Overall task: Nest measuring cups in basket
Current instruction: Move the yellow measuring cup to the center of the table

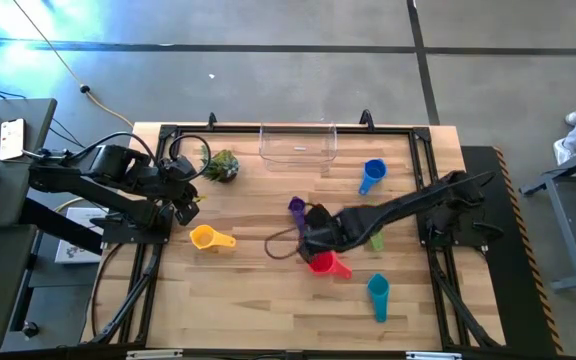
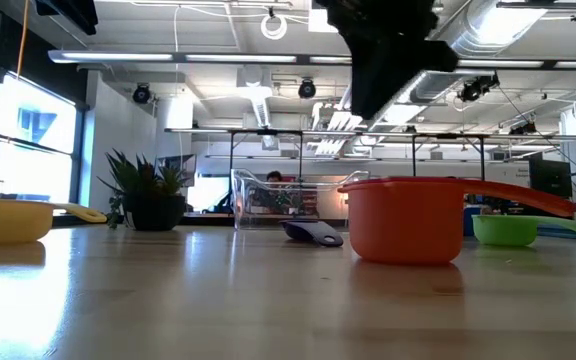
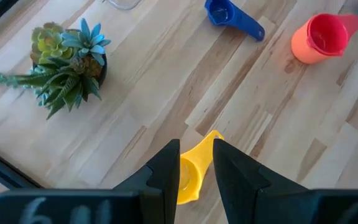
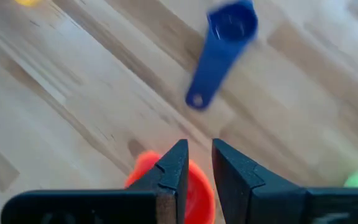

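Red-orange plastic measuring cup [image 2: 405, 220], frame centre: right gripper [image 4: 196, 168] above, fingers narrowly apart, empty. Left gripper [image 3: 196, 167] over yellow cup [image 1: 205, 238], narrow gap, holding nothing. Clear rectangular basket [image 1: 298, 143], top centre, empty.

light: bright, window glare | right wrist blurred (motion) | shadows: soft
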Action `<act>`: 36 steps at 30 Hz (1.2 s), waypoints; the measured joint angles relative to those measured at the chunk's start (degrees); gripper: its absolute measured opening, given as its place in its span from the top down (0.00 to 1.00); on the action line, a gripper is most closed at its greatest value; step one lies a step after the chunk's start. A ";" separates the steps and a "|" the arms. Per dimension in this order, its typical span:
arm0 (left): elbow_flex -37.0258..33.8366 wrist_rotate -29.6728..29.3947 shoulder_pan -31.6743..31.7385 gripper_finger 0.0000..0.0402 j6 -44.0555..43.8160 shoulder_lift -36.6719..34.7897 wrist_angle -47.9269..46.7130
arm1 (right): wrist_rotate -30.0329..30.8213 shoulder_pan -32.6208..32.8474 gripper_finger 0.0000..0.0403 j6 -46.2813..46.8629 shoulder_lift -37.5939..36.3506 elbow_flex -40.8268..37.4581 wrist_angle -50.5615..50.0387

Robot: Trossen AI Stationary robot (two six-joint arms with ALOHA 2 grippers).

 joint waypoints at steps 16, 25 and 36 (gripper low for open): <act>-0.04 2.66 -0.07 0.79 -24.52 1.37 -6.16 | -12.13 -16.79 0.84 -44.02 0.00 17.57 -1.36; -8.83 9.29 -0.12 0.79 -32.76 2.84 -6.73 | -13.69 -23.85 0.84 -56.98 -0.02 25.67 -8.44; -22.61 13.63 -0.11 0.71 -33.36 2.93 7.49 | -13.77 -28.04 0.84 -64.05 -0.02 26.63 -10.80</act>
